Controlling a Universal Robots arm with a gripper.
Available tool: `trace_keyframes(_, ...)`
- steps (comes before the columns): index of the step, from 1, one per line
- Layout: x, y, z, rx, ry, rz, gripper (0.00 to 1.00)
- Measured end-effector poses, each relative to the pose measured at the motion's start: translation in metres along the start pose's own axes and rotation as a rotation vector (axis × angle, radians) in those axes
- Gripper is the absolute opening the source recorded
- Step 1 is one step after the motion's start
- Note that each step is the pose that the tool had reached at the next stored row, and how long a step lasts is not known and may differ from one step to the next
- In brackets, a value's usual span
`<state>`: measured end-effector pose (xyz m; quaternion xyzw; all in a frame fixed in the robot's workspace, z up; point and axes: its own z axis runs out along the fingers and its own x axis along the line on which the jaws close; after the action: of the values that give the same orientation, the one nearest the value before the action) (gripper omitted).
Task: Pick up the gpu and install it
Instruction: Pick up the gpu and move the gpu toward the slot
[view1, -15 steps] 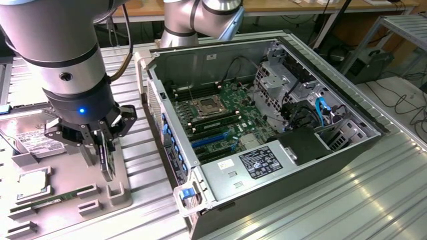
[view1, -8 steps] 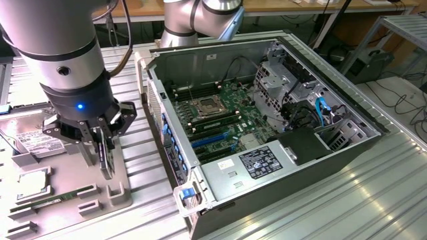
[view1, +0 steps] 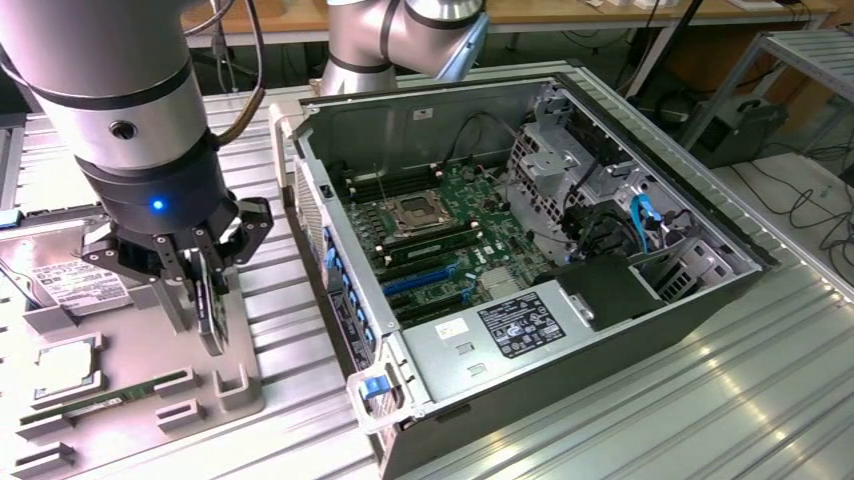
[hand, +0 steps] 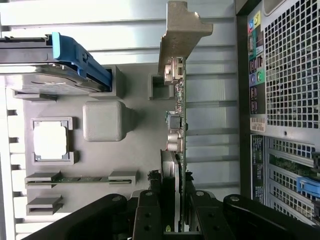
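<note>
- A grey moulded plastic tray (view1: 134, 410) lies nearest, holding a long narrow green memory stick (view1: 114, 397) and a square silver processor chip (view1: 60, 365).
- Over the tray, the black two-fingered gripper (view1: 198, 300) pinches the gpu (hand: 179, 125), a thin dark card held on edge. Its silver metal bracket (hand: 181, 35) points away from the fingers.
- A silver boxy hard drive (view1: 67, 275) sits on the exterior view's left.
- On the exterior view's right, the open black metal computer case (view1: 400, 120) shows its green motherboard (view1: 454, 230).
</note>
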<state>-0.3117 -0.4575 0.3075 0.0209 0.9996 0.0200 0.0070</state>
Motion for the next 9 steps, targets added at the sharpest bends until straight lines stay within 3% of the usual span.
trace_keyframes(9,-0.0003,0.0004,-0.0095,0.0007,0.0,0.0,0.27)
